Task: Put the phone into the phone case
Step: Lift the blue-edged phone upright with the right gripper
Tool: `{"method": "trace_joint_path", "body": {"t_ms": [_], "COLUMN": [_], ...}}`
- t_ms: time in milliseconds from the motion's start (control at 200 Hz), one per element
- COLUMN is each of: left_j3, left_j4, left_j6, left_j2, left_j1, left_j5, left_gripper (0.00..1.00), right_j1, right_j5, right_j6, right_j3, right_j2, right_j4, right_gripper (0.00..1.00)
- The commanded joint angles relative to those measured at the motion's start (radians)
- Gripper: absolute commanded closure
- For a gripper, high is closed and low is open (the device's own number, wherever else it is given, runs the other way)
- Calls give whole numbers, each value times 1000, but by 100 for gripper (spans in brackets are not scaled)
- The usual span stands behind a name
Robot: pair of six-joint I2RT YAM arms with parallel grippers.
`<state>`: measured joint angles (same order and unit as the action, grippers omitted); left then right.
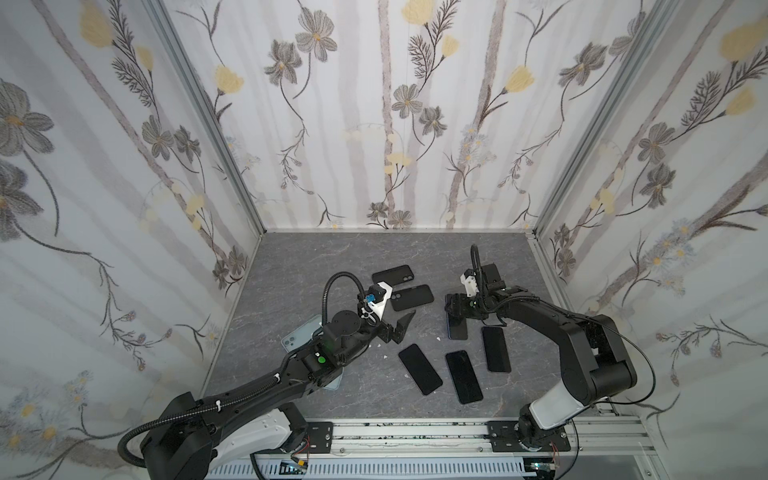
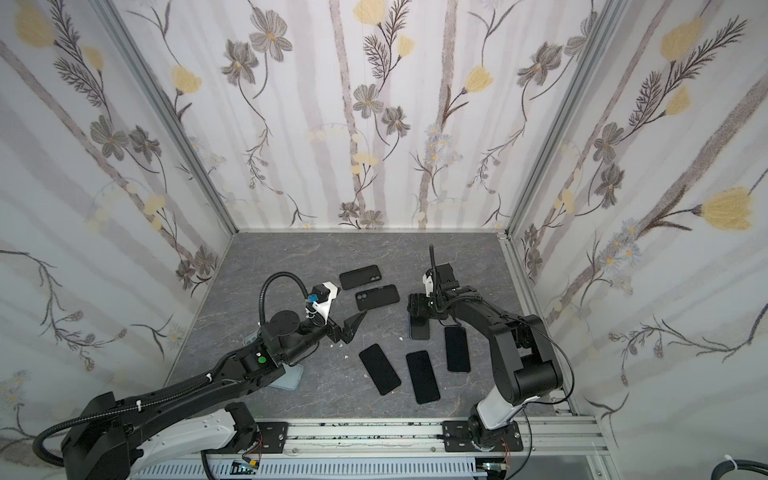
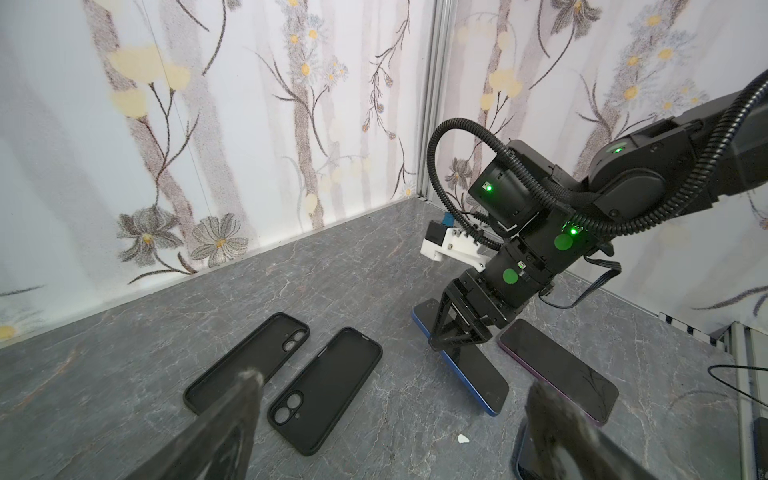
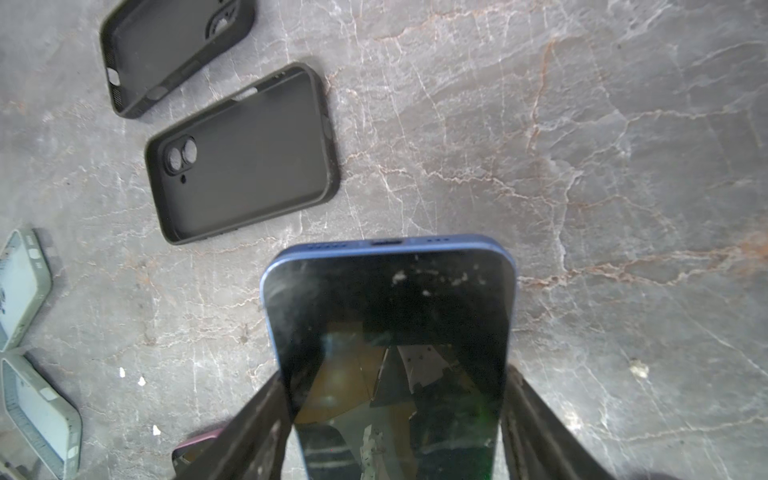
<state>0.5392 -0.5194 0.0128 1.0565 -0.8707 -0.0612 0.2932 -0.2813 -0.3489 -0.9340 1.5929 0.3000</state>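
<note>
A lab test cell: floral-papered panels (image 1: 374, 124) in aluminium framing (image 1: 210, 120), marble-look tabletop (image 1: 332, 257), slotted mounting rail (image 1: 415, 432) along the front

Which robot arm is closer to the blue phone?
Right. The right end effector grips the blue phone by its sides; the left end effector hangs open, apart from it.

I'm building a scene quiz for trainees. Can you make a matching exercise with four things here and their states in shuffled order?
Things:
1. blue phone
2. purple phone
3. left gripper
4. pale green cases

States:
A. open, holding nothing
B. partly hidden under the left arm
C. dark screen, lying flat
D. clamped by the right gripper

Pairs: 1-D, 2-C, 3-A, 4-B
</note>
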Motion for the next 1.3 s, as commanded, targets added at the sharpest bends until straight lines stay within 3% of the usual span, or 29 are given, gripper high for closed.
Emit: {"method": "trace_joint_path", "body": {"t_ms": [0,365,724,1294], "left_j3": [-3,-70,-66,-40], "left_j4": [-107,-312,-516,-745], "left_j6": [48,38,-52,-133], "left_j2": [30,79,156,300], "left_j1": [-7,-20,-41,-44], "left_j5": [-25,-54,-26,32], "left_gripper": [0,0,9,13], "right_j1": [-5,-3,22,104], "right_j5": [-62,-172,-195,-171], "right_j6": [-38,-219,-385,-457], "right_j3": [13,44,-14,-135], "right_j2": [-52,-234,-415,-433], "right_j4": [-82,-197,-286,-321], "right_gripper": [36,38,39,39]}}
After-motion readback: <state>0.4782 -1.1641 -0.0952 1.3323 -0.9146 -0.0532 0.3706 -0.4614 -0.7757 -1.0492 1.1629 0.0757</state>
